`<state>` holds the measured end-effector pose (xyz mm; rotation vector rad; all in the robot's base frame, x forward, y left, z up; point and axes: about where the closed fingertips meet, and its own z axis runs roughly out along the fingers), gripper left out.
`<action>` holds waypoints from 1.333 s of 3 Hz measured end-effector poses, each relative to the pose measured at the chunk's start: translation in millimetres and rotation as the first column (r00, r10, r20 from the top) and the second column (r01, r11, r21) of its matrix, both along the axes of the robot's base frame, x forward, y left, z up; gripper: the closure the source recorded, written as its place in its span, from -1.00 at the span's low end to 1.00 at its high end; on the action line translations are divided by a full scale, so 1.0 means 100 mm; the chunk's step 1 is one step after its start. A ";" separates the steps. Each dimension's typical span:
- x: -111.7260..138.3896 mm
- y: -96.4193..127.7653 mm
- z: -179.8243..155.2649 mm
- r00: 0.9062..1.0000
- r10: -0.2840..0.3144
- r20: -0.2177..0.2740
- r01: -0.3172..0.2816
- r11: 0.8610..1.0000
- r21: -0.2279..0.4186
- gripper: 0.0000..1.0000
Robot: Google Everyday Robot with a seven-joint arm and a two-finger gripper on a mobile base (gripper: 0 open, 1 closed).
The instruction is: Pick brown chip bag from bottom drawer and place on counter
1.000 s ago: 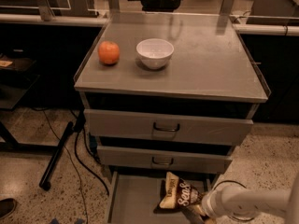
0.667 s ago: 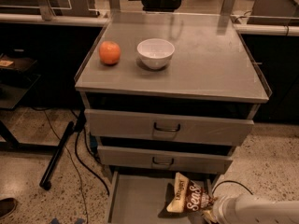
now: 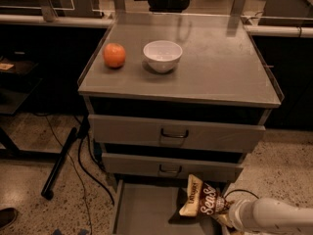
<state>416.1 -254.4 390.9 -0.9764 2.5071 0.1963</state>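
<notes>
The brown chip bag (image 3: 201,201), with white "Sea Salt" script and tan ends, hangs tilted above the open bottom drawer (image 3: 144,209), mostly below the middle drawer's front. It casts a shadow on the drawer floor. My gripper (image 3: 224,213) is at the bag's lower right end and is shut on it. The white arm comes in from the bottom right. The grey counter (image 3: 215,67) is the cabinet's top, well above the bag.
An orange fruit (image 3: 114,55) and a white bowl (image 3: 162,56) sit on the counter's left half. Two shut drawers with loop handles (image 3: 174,133) are below it. A black pole (image 3: 58,163) and cables (image 3: 85,168) lie on the floor to the left.
The bag has risen off the drawer floor and shifted right and up with my gripper. It is still tilted, mostly below the middle drawer's front.
</notes>
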 end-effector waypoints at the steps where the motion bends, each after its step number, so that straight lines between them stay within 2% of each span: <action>1: 0.01 -0.35 0.56 0.995 -0.070 0.071 0.073 0.997 -0.040 1.00; 2: 0.00 -0.53 1.18 0.985 -0.080 0.150 0.090 0.994 -0.063 1.00; 4: -0.04 -0.61 1.38 0.979 -0.093 0.181 0.107 0.992 -0.068 1.00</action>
